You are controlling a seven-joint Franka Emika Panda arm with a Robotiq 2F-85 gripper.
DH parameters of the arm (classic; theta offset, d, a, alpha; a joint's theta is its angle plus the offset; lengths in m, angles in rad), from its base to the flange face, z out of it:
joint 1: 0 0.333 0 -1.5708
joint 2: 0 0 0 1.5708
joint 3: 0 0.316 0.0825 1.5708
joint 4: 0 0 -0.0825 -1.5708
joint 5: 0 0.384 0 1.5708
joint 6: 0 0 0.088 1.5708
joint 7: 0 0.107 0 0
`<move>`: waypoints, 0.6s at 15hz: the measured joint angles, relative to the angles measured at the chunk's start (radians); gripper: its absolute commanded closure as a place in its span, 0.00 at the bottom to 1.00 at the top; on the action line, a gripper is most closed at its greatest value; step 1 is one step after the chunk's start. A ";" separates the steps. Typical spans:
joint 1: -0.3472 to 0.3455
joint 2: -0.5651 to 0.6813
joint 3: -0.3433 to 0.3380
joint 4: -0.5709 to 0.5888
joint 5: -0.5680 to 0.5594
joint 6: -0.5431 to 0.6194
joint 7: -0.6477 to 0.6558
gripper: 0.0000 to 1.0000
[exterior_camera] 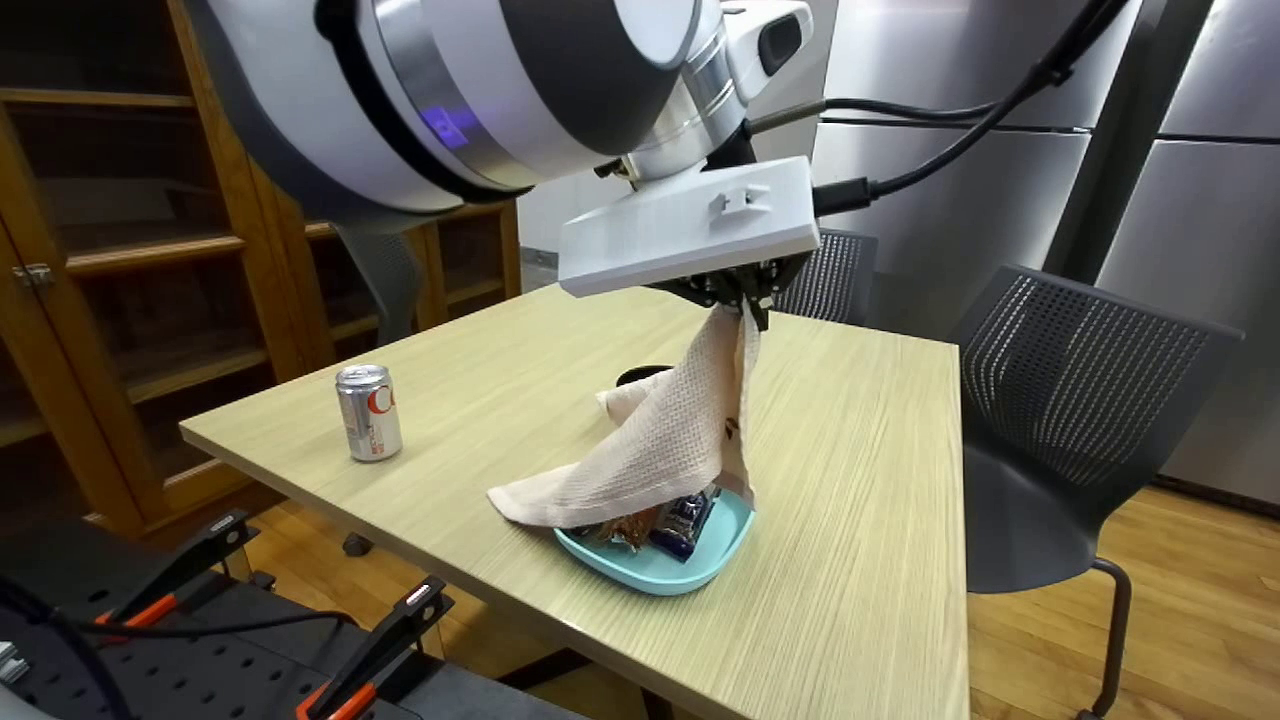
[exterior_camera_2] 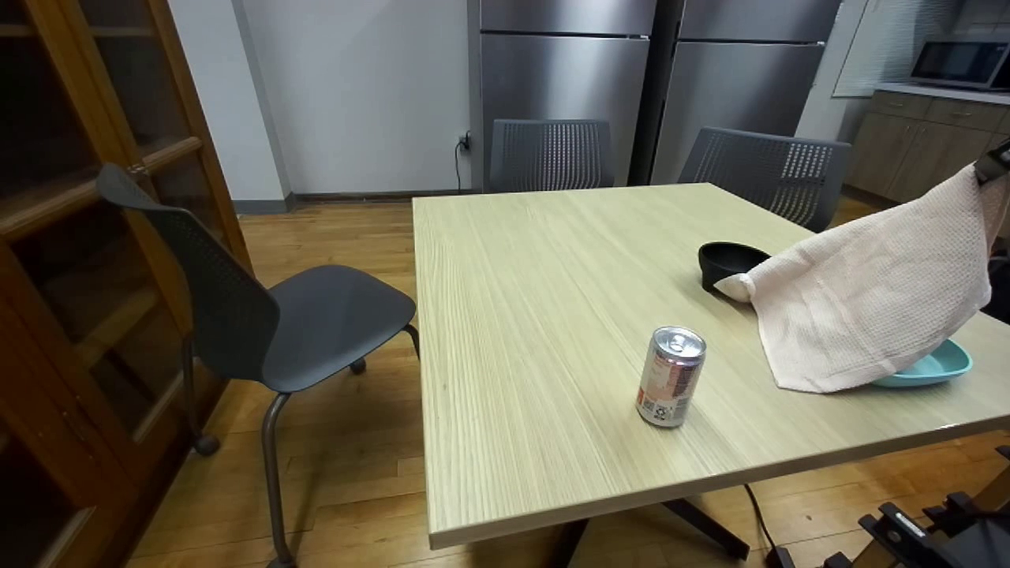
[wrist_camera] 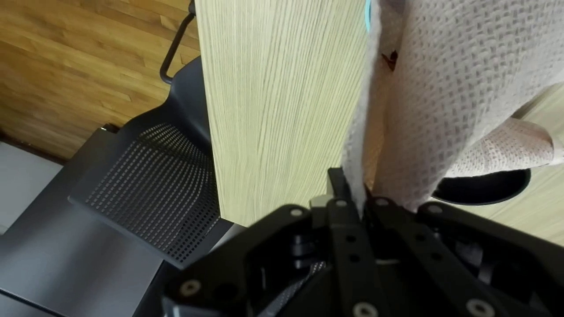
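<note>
A: Nearest first. Gripper (exterior_camera: 748, 305)?

B: Fingers pressed together, pinching a narrow bunch of pale-pink waffle-weave towel (exterior_camera: 655, 440). Towel slants down from there, draped over part of the turquoise dish (exterior_camera: 725, 535).

A: What could go wrong, in your judgement?

B: Snagging, mainly. The hem hangs over a dark-blue wrapped bar (exterior_camera: 683, 525) and a brown wrapped snack (exterior_camera: 628, 528); contact unclear. A sideways pull could drag either over the rim. One corner overlaps the black bowl (exterior_camera_2: 720, 267); can't tell whether it touches. If it catches, the bowl might shift or tip. Slipping is the other: so little fabric is pinched that a hard tug could work it loose.

A: Count, working outward.

B: One towel, one dish. Wrapped snacks: two make out plainly, perhaps more hidden. One bowl. One silver soda can (exterior_camera: 370, 412), likely Diet Coke, upright, well apart from the towel. One wood-grain table (exterior_camera: 850, 470) under the lot. Three grey chairs (exterior_camera_2: 339, 319) around it. Farthest, two stainless-steel refrigerators (exterior_camera_2: 564, 102).
</note>
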 measured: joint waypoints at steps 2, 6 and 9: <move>0.061 0.000 -0.052 0.000 0.067 -0.008 -0.012 0.99; 0.119 0.010 -0.098 0.006 0.157 -0.032 -0.030 0.99; 0.119 0.024 -0.098 0.013 0.176 -0.052 -0.030 0.99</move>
